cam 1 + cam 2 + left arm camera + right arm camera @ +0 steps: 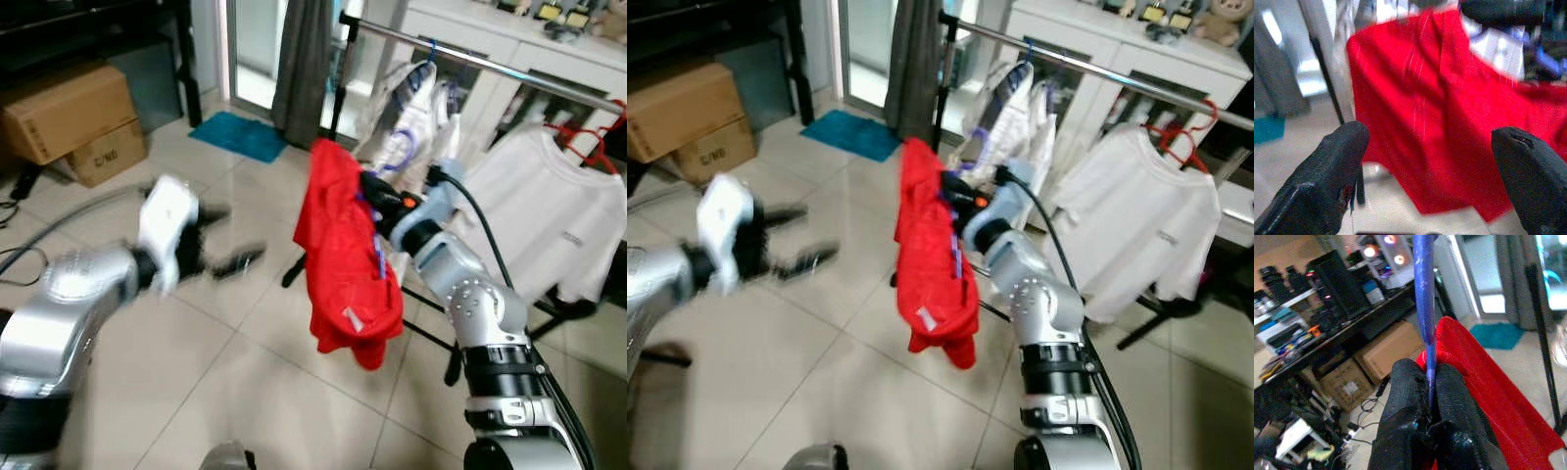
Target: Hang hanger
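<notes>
A red garment [345,257] hangs on a blue hanger [1424,298], held in mid-air in front of a drying rack. My right gripper [1429,382] is shut on the blue hanger; the fingertips [375,188] press against the red cloth near its top. The metal rack rail [490,67] runs above and behind it, with a white shirt [549,220] on a red hanger [583,137] and white garments on blue hangers. My left gripper [223,238] is open, blurred, to the left of the red garment. In the left wrist view its fingers [1330,176] stand wide apart facing the red garment [1435,112].
Cardboard boxes [73,117] sit at the far left by a dark shelf. A teal mat [240,135] lies near a grey curtain [304,69]. The rack's black legs [446,338] spread over the tiled floor. A white cabinet [509,49] stands behind the rack.
</notes>
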